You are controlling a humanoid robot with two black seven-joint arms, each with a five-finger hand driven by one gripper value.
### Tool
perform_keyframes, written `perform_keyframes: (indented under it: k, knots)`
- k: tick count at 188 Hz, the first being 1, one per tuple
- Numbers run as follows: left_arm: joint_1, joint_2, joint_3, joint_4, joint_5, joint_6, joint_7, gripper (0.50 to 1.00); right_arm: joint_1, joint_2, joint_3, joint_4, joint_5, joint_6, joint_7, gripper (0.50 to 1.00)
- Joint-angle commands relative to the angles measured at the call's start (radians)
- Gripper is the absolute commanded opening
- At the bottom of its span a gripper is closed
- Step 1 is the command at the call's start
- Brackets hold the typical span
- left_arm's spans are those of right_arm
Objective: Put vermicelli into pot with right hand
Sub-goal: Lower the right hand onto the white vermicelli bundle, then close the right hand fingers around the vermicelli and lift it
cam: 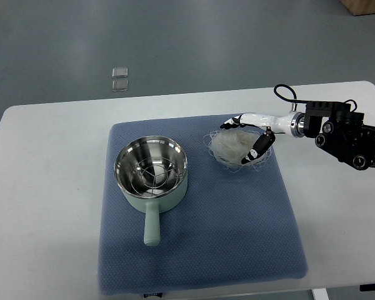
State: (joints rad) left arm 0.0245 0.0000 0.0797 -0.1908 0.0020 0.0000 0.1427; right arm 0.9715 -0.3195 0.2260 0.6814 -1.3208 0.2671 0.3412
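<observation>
Right hand [249, 139] white w/ black fingertips, black blocky forearm, round screws, black looped cable

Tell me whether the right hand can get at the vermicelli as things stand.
Probably yes. The right hand is already at the vermicelli, fingers over its right edge, and nothing lies between them on the blue mat. Whether it has a firm hold is unclear.

Right arm [356, 140] cut off at picture's right edge
</observation>
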Motion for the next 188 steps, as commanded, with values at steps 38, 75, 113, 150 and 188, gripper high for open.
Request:
perform_keyframes:
  k: [38,75,113,150,188]
  knots:
    - [0.000,0.000,0.000,0.001,0.001,0.000,0.000,1.000,0.001,0.002,-0.028,0.000,0.000,-0.023,0.001,0.556]
    - [0.000,0.000,0.000,-0.001,0.001,0.000,0.000,1.000,0.016,0.002,-0.040,-0.002,0.000,-0.025,0.004,0.500]
    - [0.000,0.000,0.000,-0.001,0.000,0.000,0.000,1.000,0.076,0.002,-0.036,0.004,0.003,-0.026,0.007,0.500]
    - [0.000,0.000,0.000,0.001,0.000,0.000,0.000,1.000,0.153,0.002,-0.034,0.015,0.014,-0.025,0.048,0.500]
    - [0.000,0.000,0.000,0.001,0.000,0.000,0.000,1.000,0.233,0.010,-0.033,0.041,0.018,-0.015,0.093,0.500]
